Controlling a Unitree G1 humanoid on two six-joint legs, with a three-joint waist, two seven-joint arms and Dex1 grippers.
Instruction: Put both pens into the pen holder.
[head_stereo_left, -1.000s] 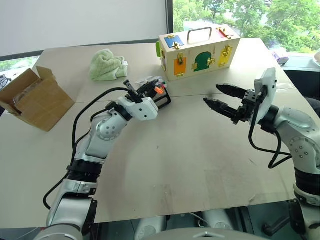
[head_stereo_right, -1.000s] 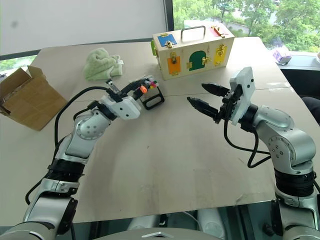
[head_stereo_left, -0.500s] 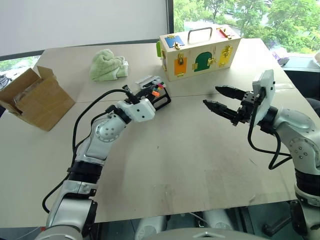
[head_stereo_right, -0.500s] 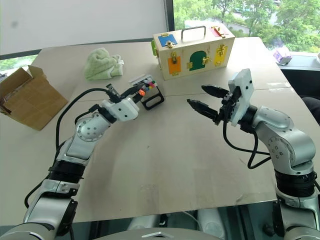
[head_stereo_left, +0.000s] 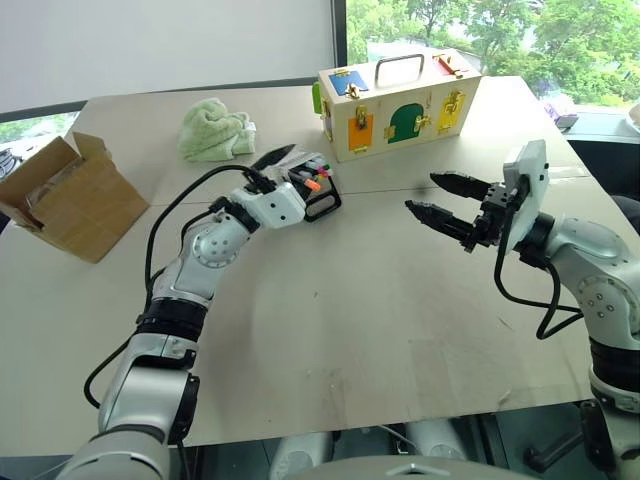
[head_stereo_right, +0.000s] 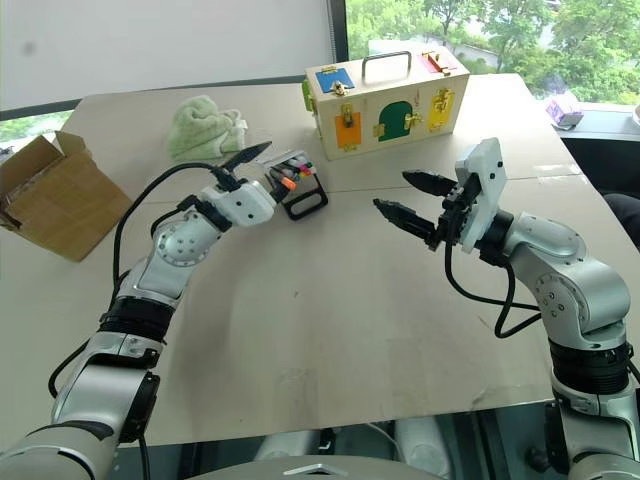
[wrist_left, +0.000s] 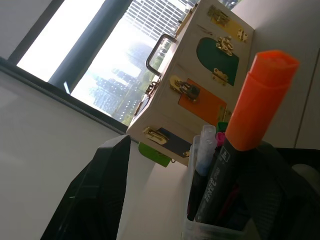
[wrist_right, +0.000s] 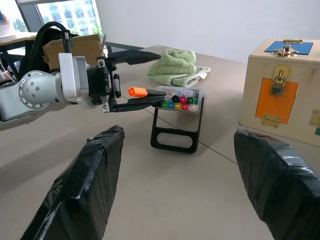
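Orange is showing at the cap of one pen (head_stereo_left: 313, 184), which is standing tilted among the coloured markers (head_stereo_left: 312, 170) in the black pen holder (head_stereo_left: 322, 196), right at the tips of the left gripper (head_stereo_left: 283, 163). From the head camera, that gripper's two black fingers are standing spread apart, gripping nothing, one rising above the holder and one lying beside the pen. Beyond it a wooden box (head_stereo_left: 398, 103) with coloured doors and brass latches is sitting, with a soft green cloth (head_stereo_left: 215, 131) off to its left and a brown cardboard box (head_stereo_left: 70, 198) further left. The right gripper (head_stereo_left: 436, 198) is hanging over the bare tabletop (head_stereo_left: 350, 320), well apart from the holder, its pointed fingers parted and empty.

Looking along the left wrist, the faceted orange cap is towering close up over a black barrel, with a pale capped pen (wrist_left: 206, 150) just beside it in the clear tub.

Looking along the right wrist, two tape-wrapped fingers (wrist_right: 87, 180) are framing the holder's flat loop handle (wrist_right: 175, 137) and the rows of round marker ends.
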